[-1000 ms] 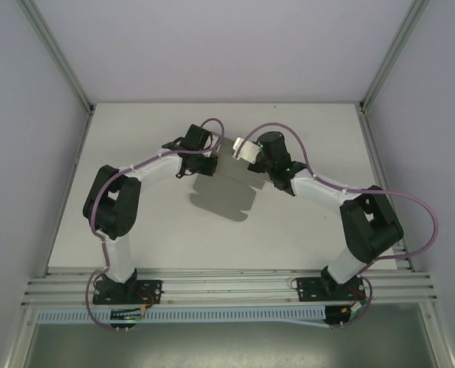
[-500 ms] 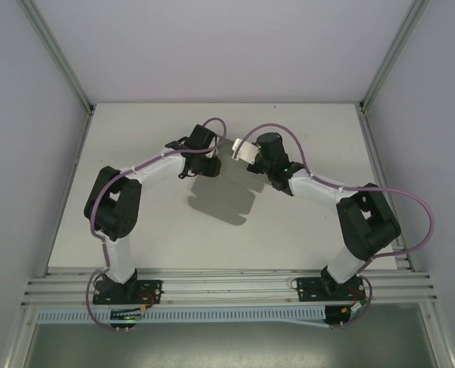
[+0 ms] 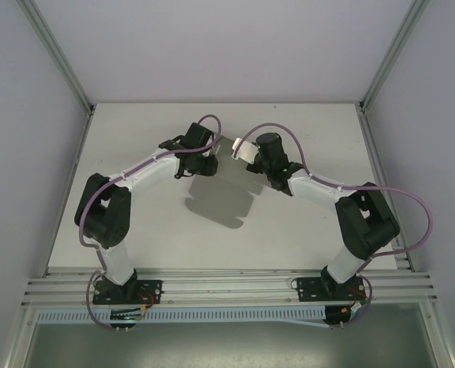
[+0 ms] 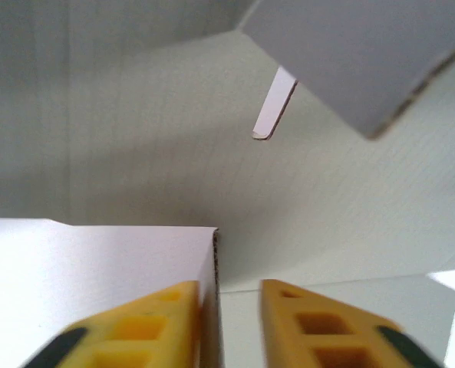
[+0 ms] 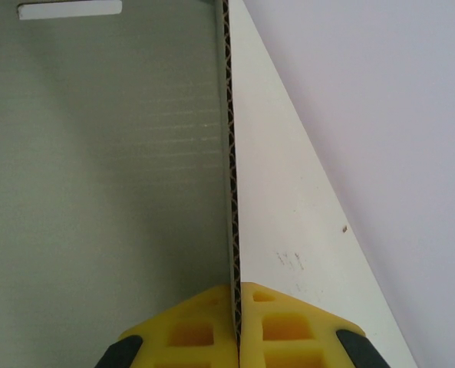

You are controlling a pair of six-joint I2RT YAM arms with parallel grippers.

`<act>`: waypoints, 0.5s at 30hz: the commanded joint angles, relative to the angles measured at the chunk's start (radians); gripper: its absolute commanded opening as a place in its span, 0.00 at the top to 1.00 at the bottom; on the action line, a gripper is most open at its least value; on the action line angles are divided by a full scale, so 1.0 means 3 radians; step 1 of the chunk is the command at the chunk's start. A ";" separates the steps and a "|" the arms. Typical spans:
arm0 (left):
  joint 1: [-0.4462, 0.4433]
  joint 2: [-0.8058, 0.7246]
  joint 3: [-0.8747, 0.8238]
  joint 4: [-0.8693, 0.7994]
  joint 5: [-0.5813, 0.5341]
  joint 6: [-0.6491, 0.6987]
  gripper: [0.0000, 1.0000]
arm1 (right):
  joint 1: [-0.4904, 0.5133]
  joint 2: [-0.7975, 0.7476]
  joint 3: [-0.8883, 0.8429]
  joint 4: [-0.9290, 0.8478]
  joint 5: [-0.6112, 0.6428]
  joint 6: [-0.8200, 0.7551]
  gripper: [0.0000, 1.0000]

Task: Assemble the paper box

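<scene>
above the table (image 3: 135,222), right gripper (image 5: 235,291), arm bent, pinches paper box (image 5: 281,215).

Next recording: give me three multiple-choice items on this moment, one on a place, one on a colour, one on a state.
1. Where is the box?
A. flat at the table's near edge
B. raised between the arms
C. on the frame rail

2. What colour are the finger pads?
A. yellow
B. red
C. blue

3. The right gripper is:
A. wide open
B. shut on the box's edge
C. shut on a cable

Answers:
1 B, its grey panels show between the grippers.
2 A, the right wrist view shows them yellow.
3 B, both pads press the corrugated edge with no gap.
</scene>
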 commanded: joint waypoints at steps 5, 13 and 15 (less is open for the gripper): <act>-0.0041 0.0228 0.0188 -0.0126 0.0285 -0.0141 0.95 | 0.0015 -0.0008 0.0076 0.0076 -0.0021 0.0147 1.00; -0.0080 0.0558 0.0579 -0.0049 0.0617 -0.0199 0.85 | 0.0092 -0.0022 0.0062 0.0113 -0.0035 0.0279 1.00; -0.0105 0.0657 0.0733 -0.0107 0.0622 -0.0187 0.85 | 0.0121 -0.0006 0.0064 0.0123 0.0007 0.0274 1.00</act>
